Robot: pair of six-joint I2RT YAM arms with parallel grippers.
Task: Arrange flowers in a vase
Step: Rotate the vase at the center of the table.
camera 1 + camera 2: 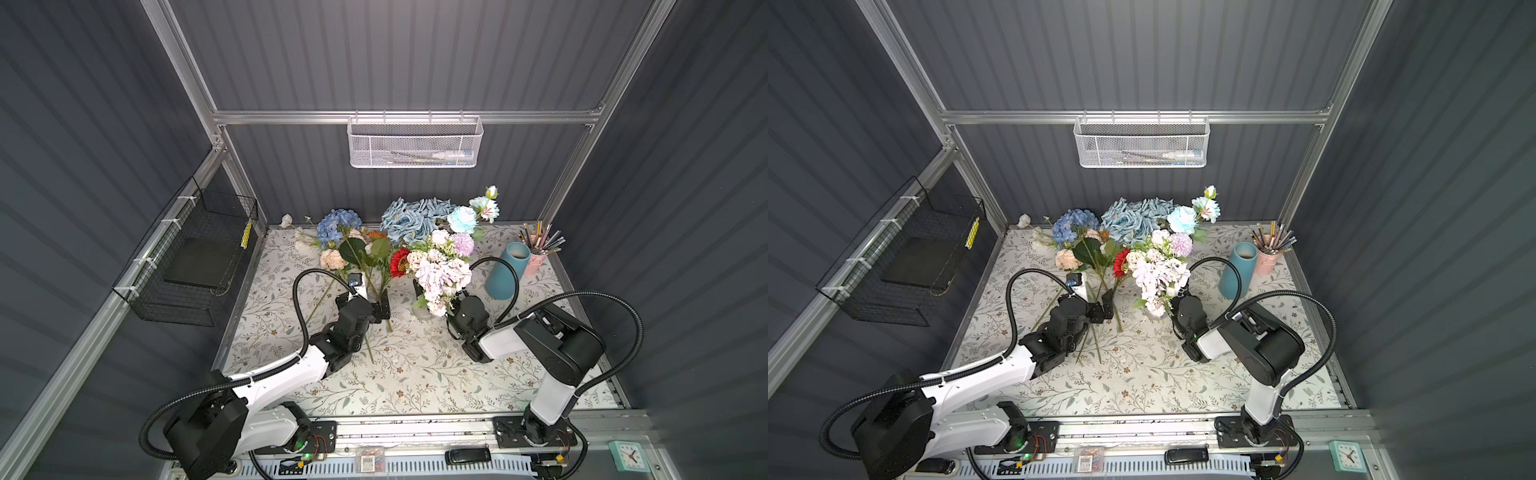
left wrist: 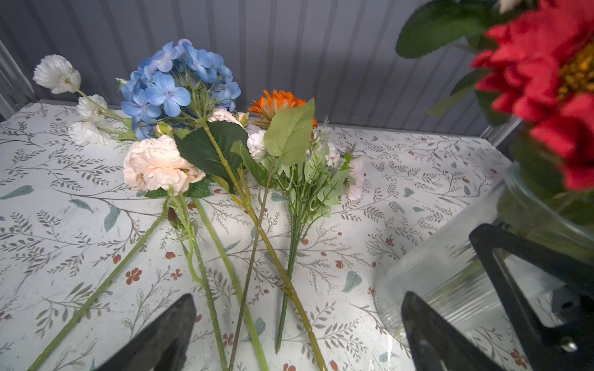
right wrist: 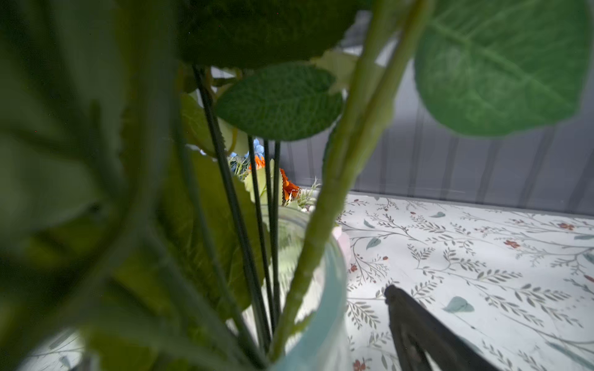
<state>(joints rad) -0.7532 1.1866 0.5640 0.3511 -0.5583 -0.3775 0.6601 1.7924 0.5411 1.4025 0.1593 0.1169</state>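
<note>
Stems (image 2: 257,225) beside the vase (image 2: 450,273) lie crossed; your left gripper (image 2: 299,298), wide open over them, may catch several. Your right gripper (image 1: 438,293), wide around the vase, could tip it.

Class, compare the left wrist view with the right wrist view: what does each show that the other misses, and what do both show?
Only the left wrist view shows the cream-peach ruffled bloom, the white blooms and the red petalled flower. Only the right wrist view shows thin dark stems standing in the clear ribbed glass vase. Both show that vase, the orange flower and the leaf-printed table cover.
</note>
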